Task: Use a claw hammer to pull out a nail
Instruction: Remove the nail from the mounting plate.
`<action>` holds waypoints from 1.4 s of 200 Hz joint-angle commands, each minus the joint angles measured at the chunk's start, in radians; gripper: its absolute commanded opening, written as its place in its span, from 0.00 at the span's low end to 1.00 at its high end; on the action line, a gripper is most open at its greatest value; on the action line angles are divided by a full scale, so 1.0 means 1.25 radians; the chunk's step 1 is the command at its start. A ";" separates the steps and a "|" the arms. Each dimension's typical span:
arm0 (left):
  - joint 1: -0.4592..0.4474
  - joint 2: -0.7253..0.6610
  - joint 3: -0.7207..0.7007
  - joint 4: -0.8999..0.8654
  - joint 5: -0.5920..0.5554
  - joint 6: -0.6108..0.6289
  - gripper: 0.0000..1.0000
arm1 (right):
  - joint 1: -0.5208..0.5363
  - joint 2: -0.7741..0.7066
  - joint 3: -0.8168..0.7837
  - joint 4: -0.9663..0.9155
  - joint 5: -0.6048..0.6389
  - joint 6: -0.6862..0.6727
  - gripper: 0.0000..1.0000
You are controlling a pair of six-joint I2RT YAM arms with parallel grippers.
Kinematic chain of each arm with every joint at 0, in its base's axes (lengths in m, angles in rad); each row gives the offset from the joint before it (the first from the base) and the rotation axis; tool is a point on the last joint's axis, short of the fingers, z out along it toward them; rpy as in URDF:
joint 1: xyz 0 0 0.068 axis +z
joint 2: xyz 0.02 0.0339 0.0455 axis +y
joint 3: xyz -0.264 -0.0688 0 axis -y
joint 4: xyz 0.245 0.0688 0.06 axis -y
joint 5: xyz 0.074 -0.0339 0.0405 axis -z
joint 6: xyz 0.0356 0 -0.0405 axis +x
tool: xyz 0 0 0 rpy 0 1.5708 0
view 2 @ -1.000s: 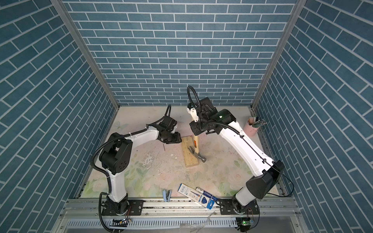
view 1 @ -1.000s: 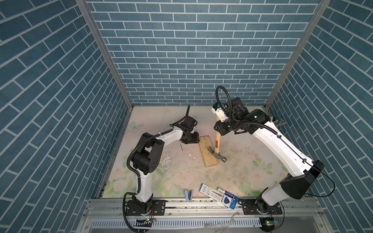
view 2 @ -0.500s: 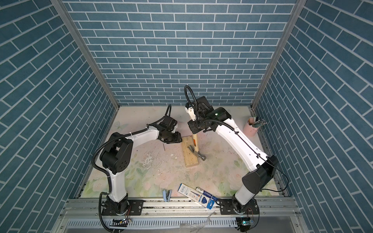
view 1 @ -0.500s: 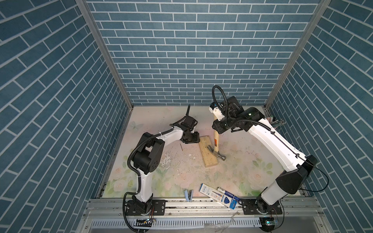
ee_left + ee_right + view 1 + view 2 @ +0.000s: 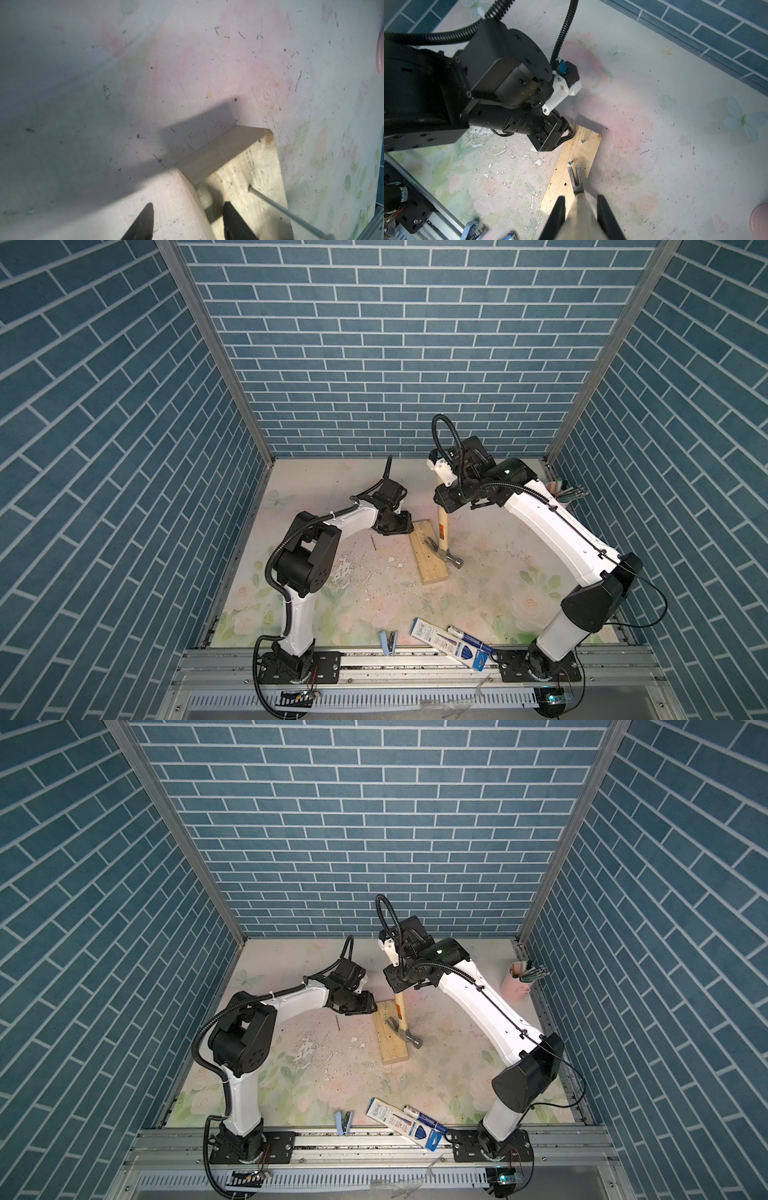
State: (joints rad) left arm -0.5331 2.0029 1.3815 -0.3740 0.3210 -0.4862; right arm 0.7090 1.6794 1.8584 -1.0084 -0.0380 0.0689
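My right gripper (image 5: pixel 581 199) is shut on the pale wooden handle of the claw hammer (image 5: pixel 441 526) (image 5: pixel 401 1011). Its dark head (image 5: pixel 576 178) rests on the wooden block (image 5: pixel 428 560) (image 5: pixel 392 1048), claw pointing along the top. A nail (image 5: pixel 570 163) stands in the block just off the claw's tips. A second nail (image 5: pixel 582 141) (image 5: pixel 280 204) stands near the far end. My left gripper (image 5: pixel 188 204) (image 5: pixel 404 523) is open at that far corner, one finger over the block's top, the other over the mat.
A loose nail (image 5: pixel 374 542) lies on the floral mat left of the block, among white flakes. A pink cup (image 5: pixel 517 986) of pens stands at the back right. A blue-and-white box (image 5: pixel 449 641) and a blue stapler (image 5: pixel 388 642) lie at the front edge.
My right arm has shifted slightly left and back with the hammer, its head staying on the block. The left gripper has stayed at the block's corner.
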 commanded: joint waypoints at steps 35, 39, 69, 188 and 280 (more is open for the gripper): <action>0.004 0.019 -0.040 -0.007 -0.016 -0.011 0.54 | 0.010 0.016 0.060 0.025 -0.010 -0.036 0.00; 0.004 0.018 -0.041 -0.006 -0.016 -0.012 0.54 | 0.011 0.017 0.062 0.026 -0.010 -0.036 0.00; 0.004 0.020 -0.046 -0.002 -0.015 -0.015 0.54 | 0.011 0.031 0.072 0.027 -0.012 -0.038 0.00; 0.004 0.018 -0.068 0.010 -0.015 -0.022 0.54 | 0.015 0.053 0.080 0.064 0.011 -0.058 0.00; 0.004 0.014 -0.077 0.011 -0.016 -0.025 0.54 | 0.015 -0.091 -0.170 0.282 0.045 -0.081 0.00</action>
State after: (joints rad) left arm -0.5297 2.0010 1.3323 -0.2722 0.3527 -0.5114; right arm 0.7280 1.6436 1.7313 -0.7834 -0.0330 0.0433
